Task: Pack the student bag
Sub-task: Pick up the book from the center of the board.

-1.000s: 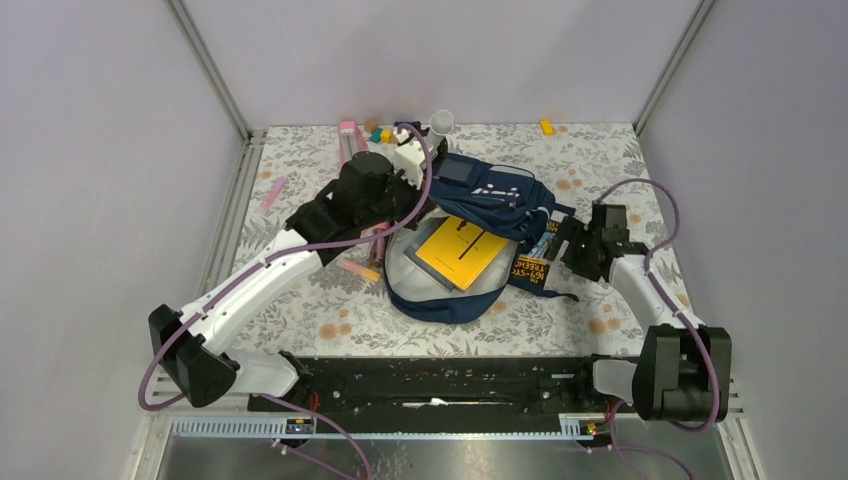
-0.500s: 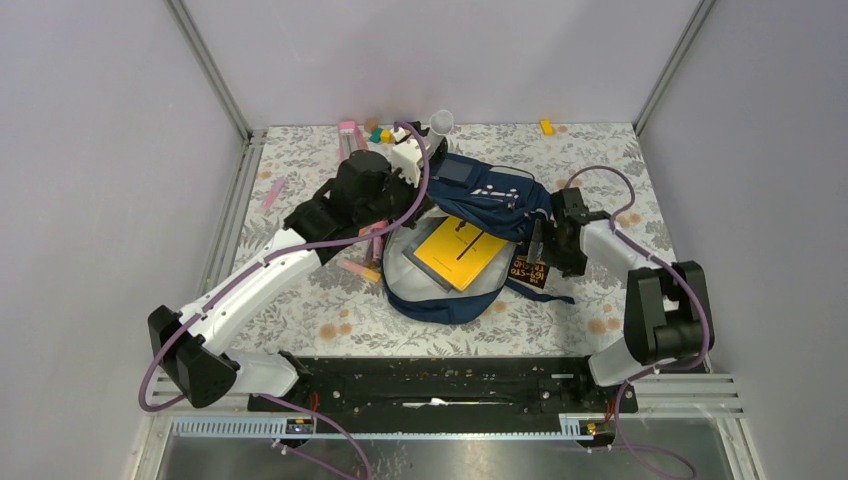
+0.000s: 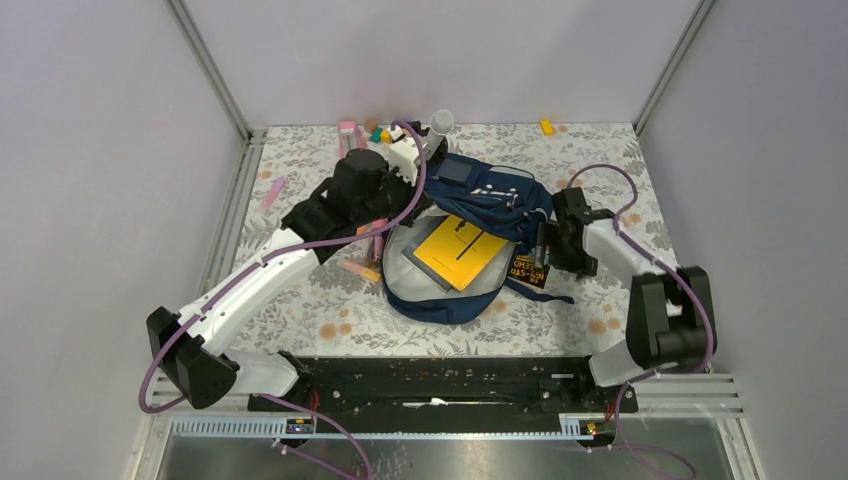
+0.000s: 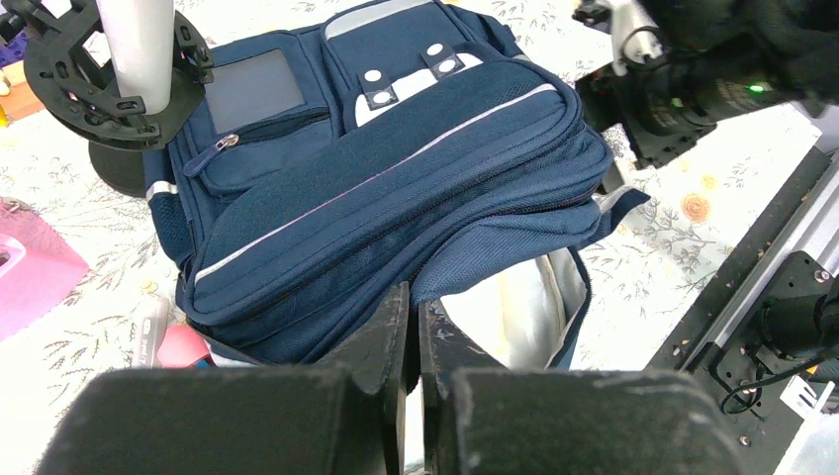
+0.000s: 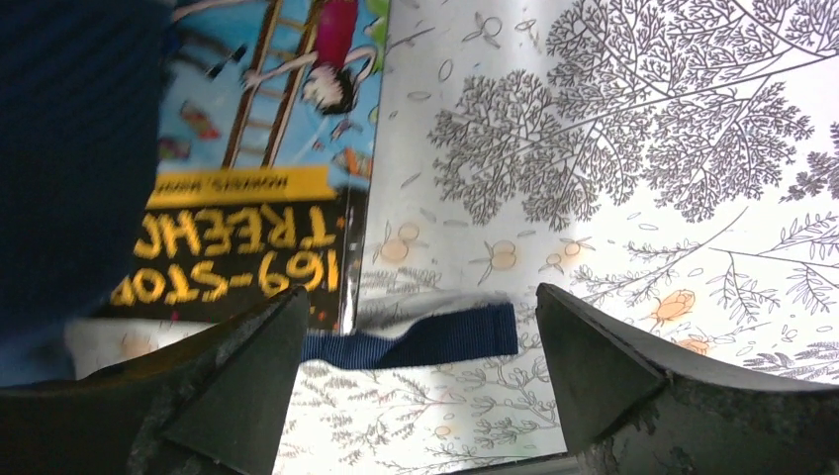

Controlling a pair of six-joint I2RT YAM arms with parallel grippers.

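You have the student bag [image 3: 440, 295] in the middle of the worktop [image 3: 600, 160], with its front half folded back toward the far edge. A book [image 3: 460, 250] lies in the open compartment. A second book [image 3: 530, 268] lies against the bag's right side, partly under it. Behind the bag, near the far edge, stands an upright cylinder [image 3: 441, 121] with small blocks [image 3: 380, 133] to its left. A strap end [image 5: 425, 336] lies between the right fingers [image 5: 267, 341], just beside the second book. The left fingers [image 4: 394, 322] meet on the bag's folded edge.

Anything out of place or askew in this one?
Yes. A picture book with yellow lettering lies out on the table, one edge tucked under the right side of the student bag instead of inside it. The yellow book already sits in the open compartment.
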